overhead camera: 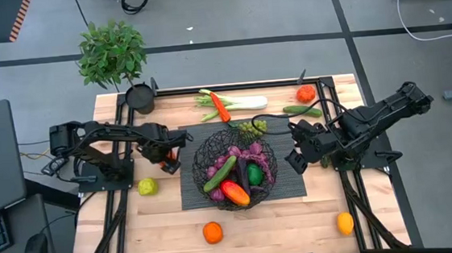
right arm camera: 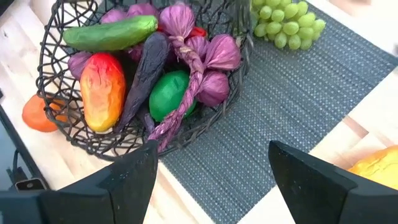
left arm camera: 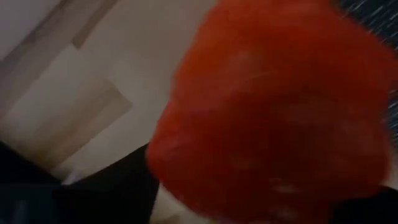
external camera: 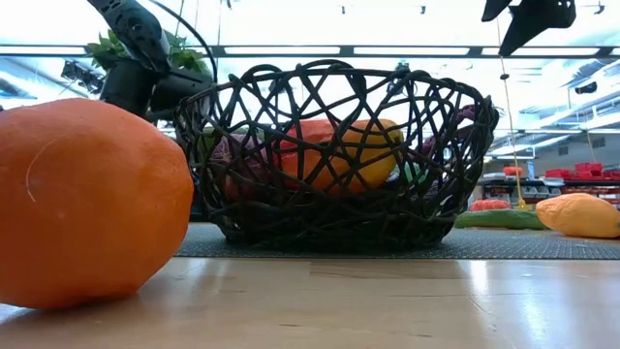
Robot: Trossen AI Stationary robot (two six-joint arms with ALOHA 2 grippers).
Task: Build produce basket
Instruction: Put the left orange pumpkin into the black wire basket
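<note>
Basket (overhead camera: 235,173) sits mid-worktop, stiff wire, already part-filled. My left fingers (overhead camera: 167,155), at its 9 o'clock, are closing around a red piece of produce (left arm camera: 273,112), light and likely slippery, not yet gripped. My right fingers (right arm camera: 211,171) hang released at 3 o'clock.

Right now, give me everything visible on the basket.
The basket is a round, open bowl of thin black crisscrossing wire, see-through, upright on a dark woven mat at the table's middle. It holds a cucumber, a red-yellow mango-like fruit, a dark eggplant, a green piece and braided purple bulbs. Neither arm touches it; green grapes lie beside it on the mat.
</note>
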